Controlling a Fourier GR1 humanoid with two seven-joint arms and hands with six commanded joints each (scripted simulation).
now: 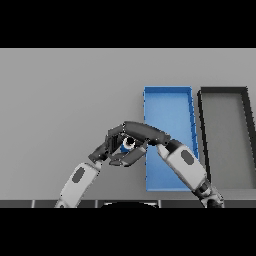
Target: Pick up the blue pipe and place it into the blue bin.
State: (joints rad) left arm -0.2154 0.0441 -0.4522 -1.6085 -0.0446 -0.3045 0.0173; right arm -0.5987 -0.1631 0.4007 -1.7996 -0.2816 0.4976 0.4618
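Fingers (pixel 142 131) of the right hand (pixel 150 134) curl round the blue pipe (pixel 125 146) just left of the blue bin (pixel 167 90) edge

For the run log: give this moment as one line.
blue pipe: between both hands | right hand: fingers curled over it | left hand: beside the right hand, fingers cannot be told | blue bin: no pipe inside

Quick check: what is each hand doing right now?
Left hand: beside the right hand, fingers cannot be told.
Right hand: curled round the blue pipe, just left of the blue bin.

A bare workbench: grey table (pixel 65 100), blue bin (pixel 167 102), dark bin (pixel 225 92).
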